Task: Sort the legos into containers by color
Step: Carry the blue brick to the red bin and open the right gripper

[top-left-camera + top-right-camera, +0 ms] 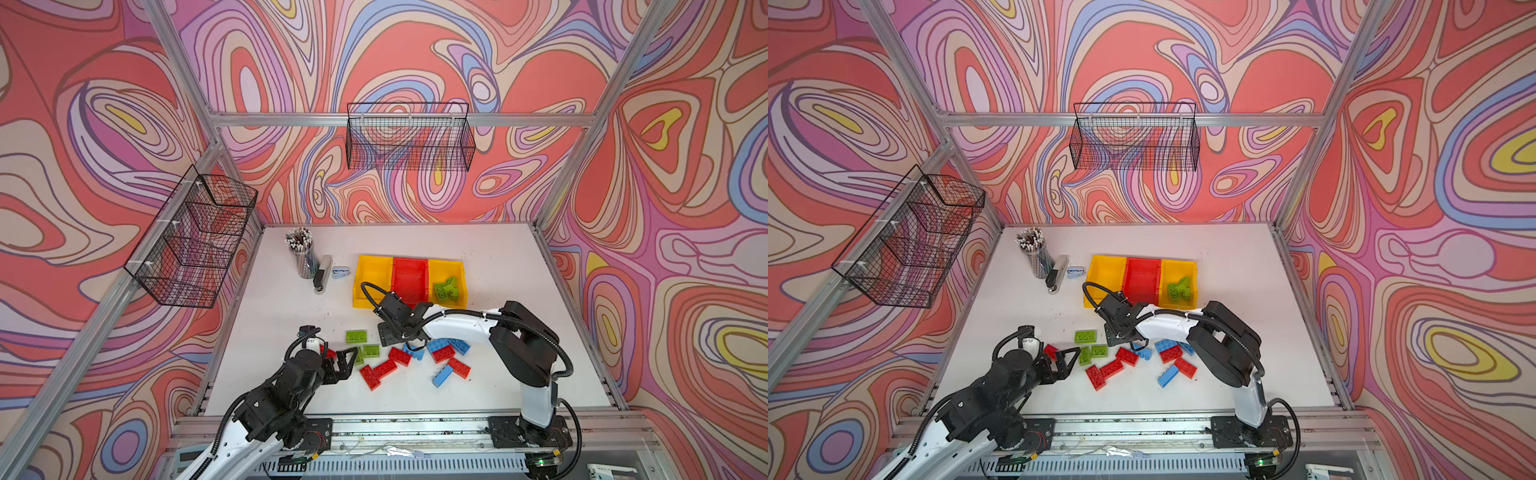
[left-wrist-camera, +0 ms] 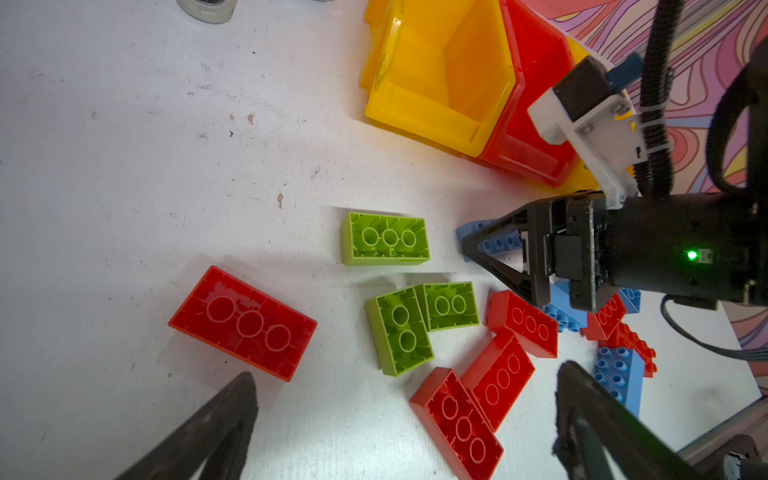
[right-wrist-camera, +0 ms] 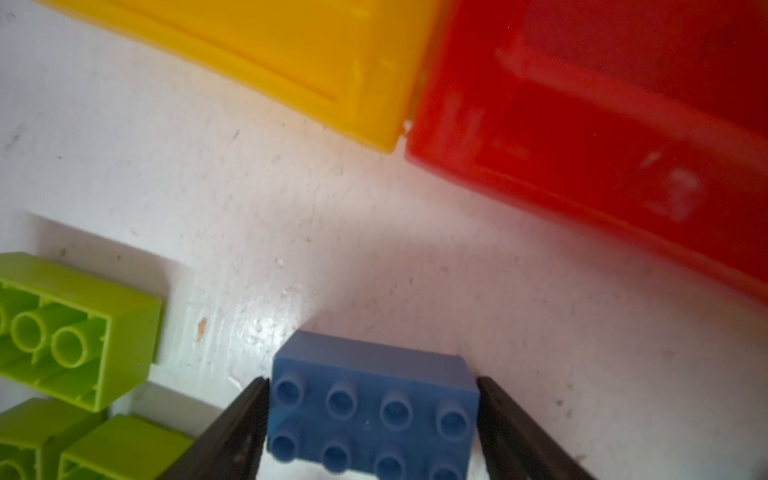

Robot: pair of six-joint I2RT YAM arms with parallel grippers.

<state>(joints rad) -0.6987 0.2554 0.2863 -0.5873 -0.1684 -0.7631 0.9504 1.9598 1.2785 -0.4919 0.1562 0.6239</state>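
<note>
The legos (image 1: 399, 357) lie scattered on the white, scuffed bench (image 1: 266, 332) between the two arms. They are chunky, glossy plastic bricks in red, lime green and light blue. Most red and green ones lie studs-down, showing hollow, ribbed undersides with round tubes. The blue ones show rows of rounded studs.

The containers (image 1: 409, 276) stand toward the back of the bench: three open rectangular bins of smooth plastic joined in a row, yellow, red, yellow. A small green heap (image 1: 446, 289) of bricks sits in the right-hand yellow bin (image 1: 440, 268).

The right gripper (image 3: 372, 380) is low at the far edge of the pile, just in front of the containers. Its black fingers (image 3: 245, 415) press against the two short ends of a blue brick (image 3: 374, 407), studs up, pinching it lengthwise.

The left gripper (image 1: 351, 363) hovers low near the loose green bricks (image 2: 386, 239). Its black, triangular-framed fingers (image 2: 224, 419) are spread wide and hold nothing. A red brick (image 2: 243, 322) lies just beyond one fingertip.
</note>
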